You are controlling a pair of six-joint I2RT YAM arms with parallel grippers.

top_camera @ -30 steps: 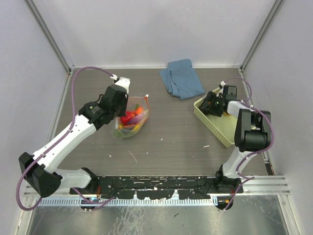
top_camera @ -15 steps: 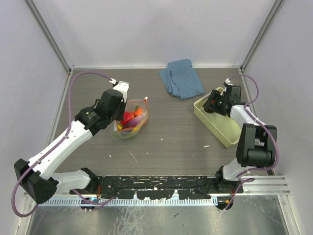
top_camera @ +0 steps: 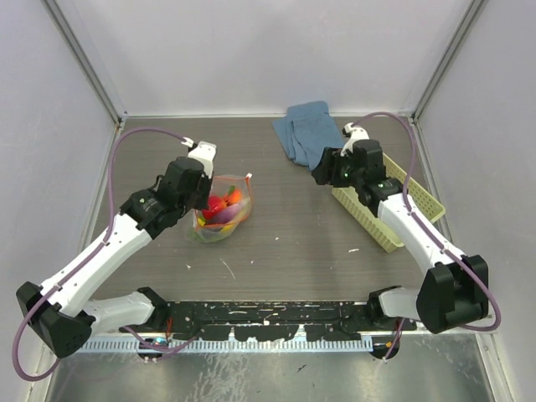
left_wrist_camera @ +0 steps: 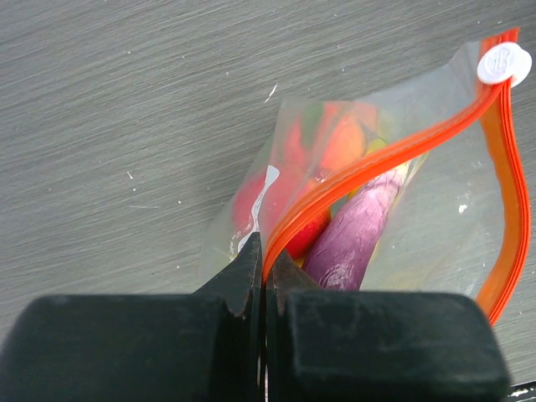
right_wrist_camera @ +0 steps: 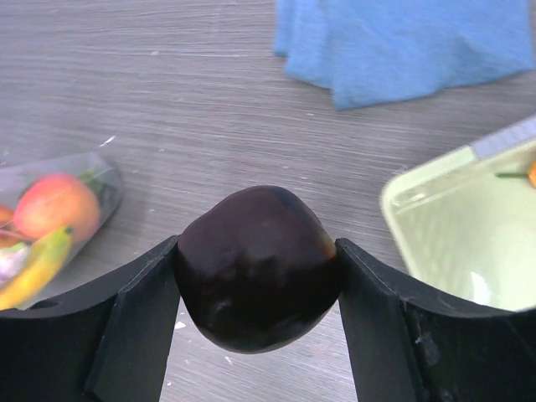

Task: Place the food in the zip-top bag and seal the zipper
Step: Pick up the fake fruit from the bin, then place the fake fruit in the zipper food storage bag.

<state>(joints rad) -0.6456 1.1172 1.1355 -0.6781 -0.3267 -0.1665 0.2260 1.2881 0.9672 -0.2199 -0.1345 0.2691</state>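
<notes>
The zip-top bag (top_camera: 222,213) stands on the table left of centre, its mouth held open. My left gripper (left_wrist_camera: 266,260) is shut on the near end of the orange-red zipper (left_wrist_camera: 377,163); the white slider (left_wrist_camera: 504,64) sits at the far end. Inside the bag lie a purple eggplant (left_wrist_camera: 356,239), red and orange fruits (left_wrist_camera: 343,142), a peach fruit (right_wrist_camera: 57,205) and a banana (right_wrist_camera: 33,268). My right gripper (right_wrist_camera: 257,249) is shut on a dark, almost black round fruit (right_wrist_camera: 255,285), above the table between the cloth and the basket, to the right of the bag.
The pale yellow-green basket (top_camera: 381,222) stands at the right, with orange food (right_wrist_camera: 531,173) in it. A folded blue cloth (top_camera: 311,134) lies at the back centre. Grey walls close the table in on three sides.
My right gripper has come up out of the basket and swung left toward the cloth, carrying the dark fruit. The left gripper and the bag have shifted slightly toward the front left.
</notes>
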